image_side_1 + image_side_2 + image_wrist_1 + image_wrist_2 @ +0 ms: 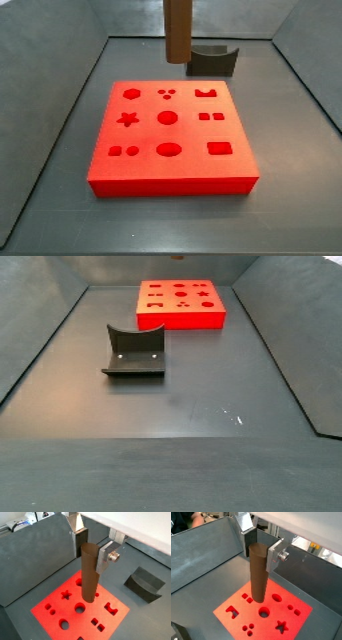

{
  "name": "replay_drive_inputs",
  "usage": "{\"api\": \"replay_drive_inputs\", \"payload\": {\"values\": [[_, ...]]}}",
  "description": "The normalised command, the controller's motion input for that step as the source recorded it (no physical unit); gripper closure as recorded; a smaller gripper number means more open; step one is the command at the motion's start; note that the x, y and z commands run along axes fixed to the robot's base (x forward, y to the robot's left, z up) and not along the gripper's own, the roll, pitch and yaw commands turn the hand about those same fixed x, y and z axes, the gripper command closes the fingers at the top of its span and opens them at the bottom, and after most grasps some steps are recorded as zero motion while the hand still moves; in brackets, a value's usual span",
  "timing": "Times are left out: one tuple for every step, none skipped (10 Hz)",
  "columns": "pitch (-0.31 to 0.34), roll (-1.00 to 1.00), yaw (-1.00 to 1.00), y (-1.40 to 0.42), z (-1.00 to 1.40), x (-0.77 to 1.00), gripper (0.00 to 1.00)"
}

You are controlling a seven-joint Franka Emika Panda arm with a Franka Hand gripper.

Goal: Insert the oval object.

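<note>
My gripper point(91, 550) is shut on the oval object point(89, 572), a tall dark brown peg that hangs upright from the fingers; both wrist views show this grip point(260, 550). The peg point(258, 574) is held well above the red board point(48, 606), which has several shaped holes. In a side view the peg point(177, 30) hangs down from the top edge over the far end of the board point(147, 170), clear of it; the gripper is out of that view. An oval hole point(168, 150) lies near the board's front. The other side view shows the board and the fixture.
The fixture point(211, 60), a dark L-shaped bracket, stands on the floor beyond the board; it also shows in a wrist view point(145, 582) and in a side view point(134, 351). Grey walls point(67, 90) enclose the floor.
</note>
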Motion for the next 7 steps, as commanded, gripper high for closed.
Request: {"api": "replay_drive_inputs", "payload": {"values": [[0.000,0.00,0.00,-0.12,0.00,0.00,1.00],[0.000,0.00,-0.02,-0.43,-0.03,0.07,1.00],[0.000,0.06,-0.14,-0.53,-0.08,0.32,1.00],[0.039,0.14,-0.18,-0.61,-0.07,0.53,1.00],[0.039,0.15,-0.20,-0.58,-0.09,0.53,1.00],[0.036,0.15,-0.24,-0.55,-0.11,0.51,1.00],[0.057,0.16,-0.24,-0.55,-0.10,0.49,1.00]]}}
